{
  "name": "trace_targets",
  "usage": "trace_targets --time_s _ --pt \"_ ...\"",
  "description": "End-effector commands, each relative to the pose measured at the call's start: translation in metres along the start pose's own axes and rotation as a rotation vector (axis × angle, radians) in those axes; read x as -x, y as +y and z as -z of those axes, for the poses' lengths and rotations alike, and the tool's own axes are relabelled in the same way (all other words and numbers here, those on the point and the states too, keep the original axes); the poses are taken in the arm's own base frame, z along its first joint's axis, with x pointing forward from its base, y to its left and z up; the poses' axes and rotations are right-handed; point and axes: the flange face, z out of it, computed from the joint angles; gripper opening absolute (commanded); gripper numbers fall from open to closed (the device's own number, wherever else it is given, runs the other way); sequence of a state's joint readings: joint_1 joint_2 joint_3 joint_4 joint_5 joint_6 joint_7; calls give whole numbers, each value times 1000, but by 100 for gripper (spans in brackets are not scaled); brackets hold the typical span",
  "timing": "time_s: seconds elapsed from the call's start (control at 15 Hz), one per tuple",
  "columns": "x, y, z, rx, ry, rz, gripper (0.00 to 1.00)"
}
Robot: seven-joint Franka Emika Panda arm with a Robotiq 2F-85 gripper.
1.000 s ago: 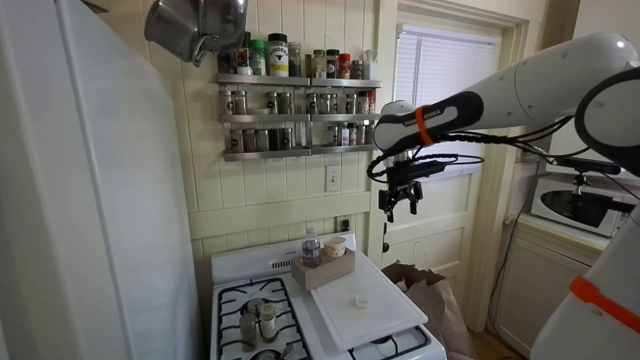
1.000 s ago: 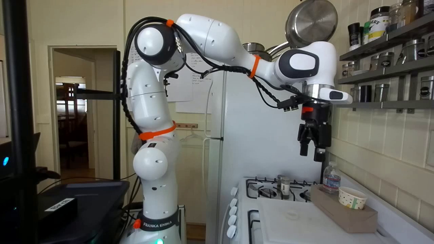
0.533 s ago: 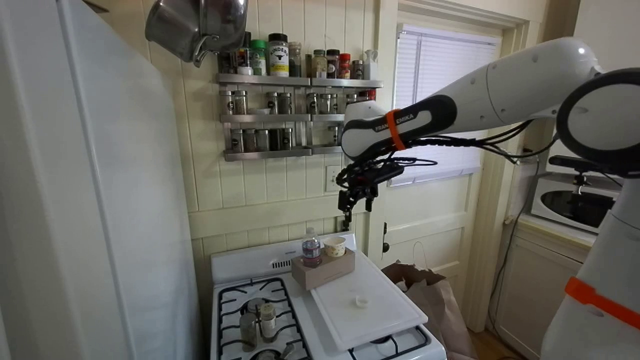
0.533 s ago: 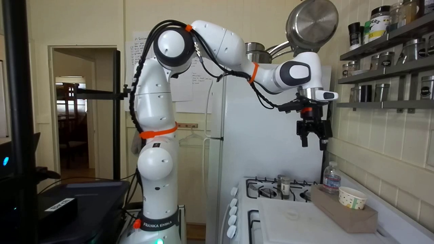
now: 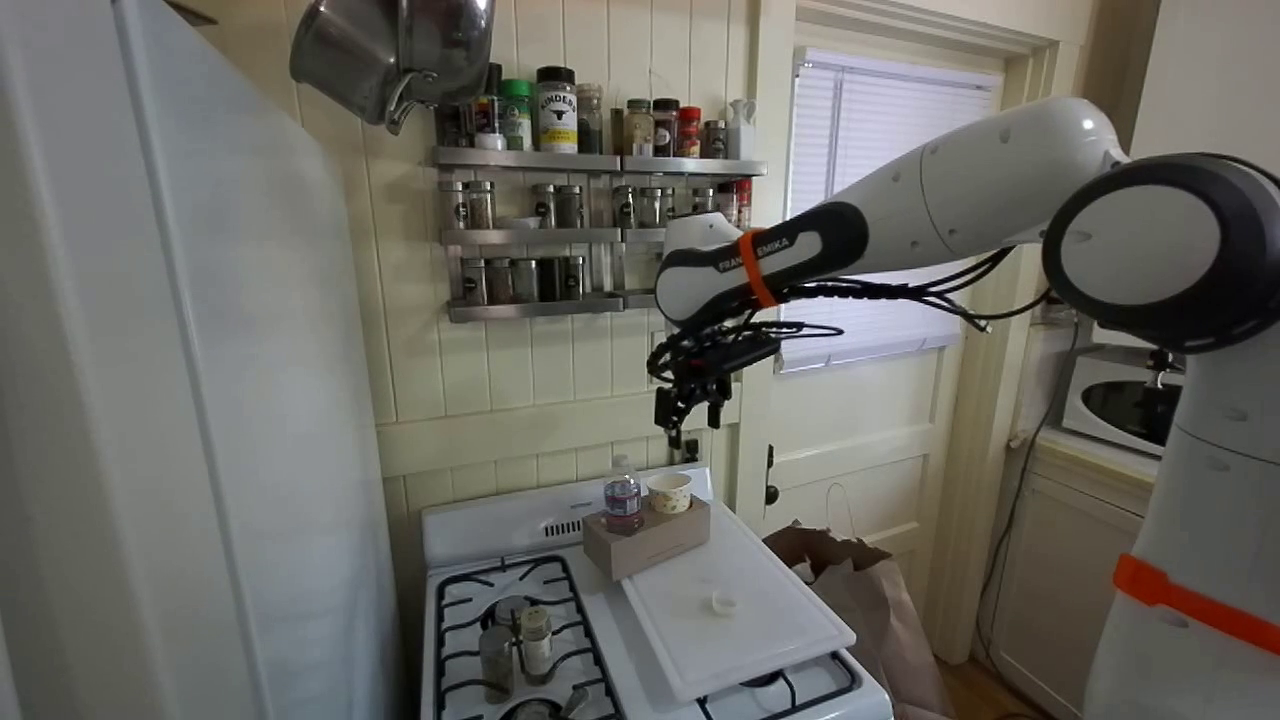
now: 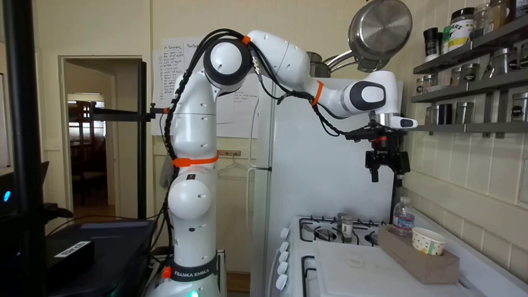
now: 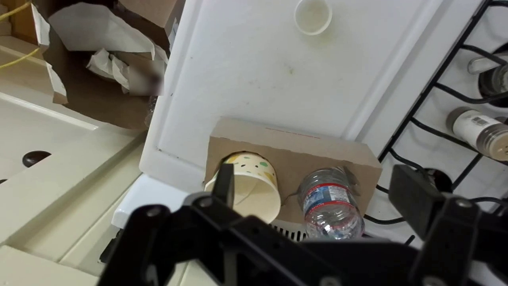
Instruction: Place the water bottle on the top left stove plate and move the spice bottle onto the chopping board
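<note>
The clear water bottle (image 5: 622, 500) stands in a cutout of a tan box and shows in both exterior views (image 6: 403, 218). My gripper (image 5: 694, 425) is open and empty, above the bottle's height; in the wrist view the bottle (image 7: 331, 202) shows between the spread fingers, with nothing touched. The spice bottle (image 5: 536, 645), with white label and beige lid, stands on the left grate; it also shows in the wrist view (image 7: 478, 129). The top left stove plate (image 5: 508, 606) lies behind it, partly hidden. The white chopping board (image 5: 740, 640) covers most of the cooktop's right half.
The tan box (image 6: 416, 260) sits on the board's rear corner and also holds a paper cup (image 6: 429, 240). A glass jar (image 5: 497, 660) stands beside the spice bottle. A small white cup (image 7: 313, 16) sits on the board. Wall shelves (image 5: 530, 237) with jars rise behind the stove.
In an exterior view the gripper has moved left, from in front of the door to above the box, nearer the bottle and cup. The fingers stay open. The objects have not moved.
</note>
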State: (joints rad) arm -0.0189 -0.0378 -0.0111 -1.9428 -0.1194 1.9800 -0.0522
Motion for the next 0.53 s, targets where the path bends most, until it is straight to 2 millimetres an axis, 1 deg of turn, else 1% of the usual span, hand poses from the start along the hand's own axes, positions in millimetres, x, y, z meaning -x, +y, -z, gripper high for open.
trace_targets --time_s 0.0,0.13,0.27,0.47 --pt "-14 12 -15 -64 19 -73 100" --pt "-22 19 -23 -94 36 -102 100" --pt "-33 18 -27 -95 81 -93 100" --pt "-57 -2 -32 -92 117 -25 100"
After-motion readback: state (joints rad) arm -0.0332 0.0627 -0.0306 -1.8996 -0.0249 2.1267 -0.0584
